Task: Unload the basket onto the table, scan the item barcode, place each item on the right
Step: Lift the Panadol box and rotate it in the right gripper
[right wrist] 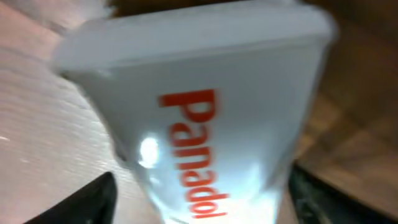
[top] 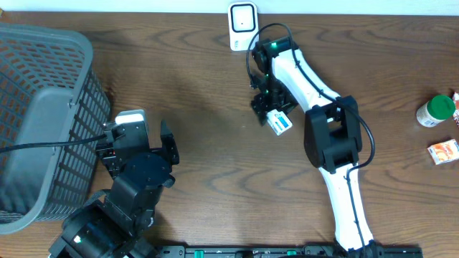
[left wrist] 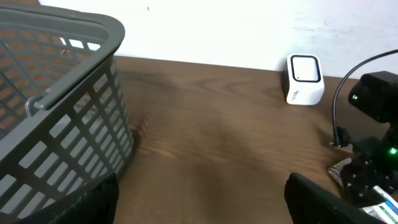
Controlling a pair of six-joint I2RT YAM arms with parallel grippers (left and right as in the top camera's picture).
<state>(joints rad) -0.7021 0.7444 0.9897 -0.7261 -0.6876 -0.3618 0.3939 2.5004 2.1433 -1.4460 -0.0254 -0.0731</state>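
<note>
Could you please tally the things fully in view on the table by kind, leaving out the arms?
Scanners: 1, the white scanner
Boxes: 2, the Panadol box and the orange box
Bottles: 1, the green-capped bottle
Total: 4
</note>
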